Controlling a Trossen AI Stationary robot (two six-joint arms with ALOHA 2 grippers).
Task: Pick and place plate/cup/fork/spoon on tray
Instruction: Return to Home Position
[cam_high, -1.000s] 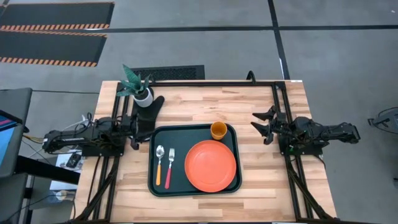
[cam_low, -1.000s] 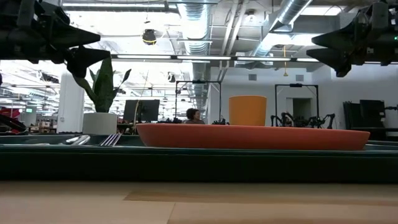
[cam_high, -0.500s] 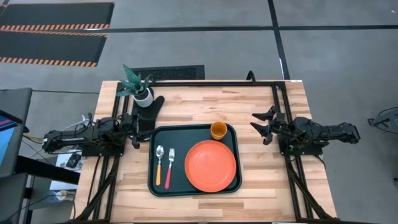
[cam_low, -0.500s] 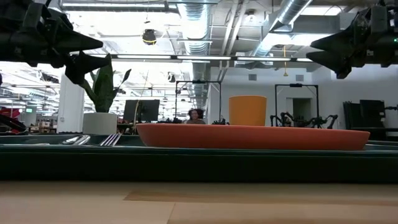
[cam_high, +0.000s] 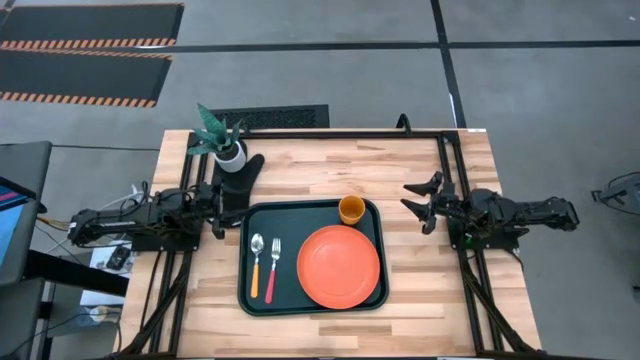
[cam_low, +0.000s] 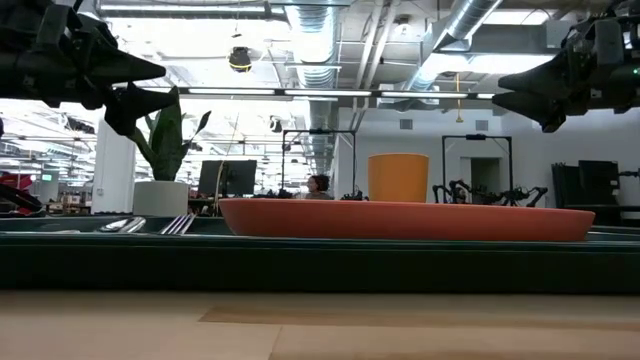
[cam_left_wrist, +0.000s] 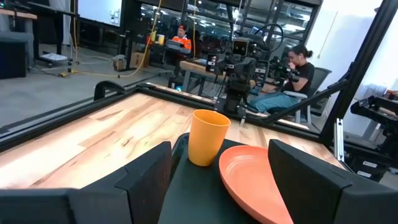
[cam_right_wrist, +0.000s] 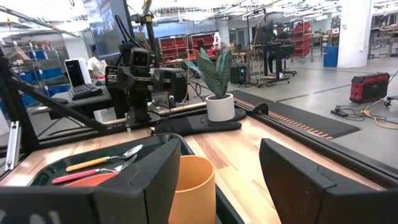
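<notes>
The dark tray (cam_high: 245, 296) lies at the table's middle. On it rest the orange-red plate (cam_high: 338, 266), flat at the right, the orange cup (cam_high: 351, 209), upright at the far right corner, and the spoon (cam_high: 256, 265) and the fork (cam_high: 273, 268), side by side at the left. My left gripper (cam_high: 217, 212) is open and empty, above the table left of the tray's far corner. My right gripper (cam_high: 418, 203) is open and empty, raised to the right of the cup.
A white pot with a green plant (cam_high: 229, 150) stands on a black mat (cam_high: 240, 180) at the far left. Bare wood lies to the right of the tray and along the near edge. People sit beyond the table (cam_left_wrist: 297, 62).
My right gripper has come down a little. Nothing on the tray has moved.
</notes>
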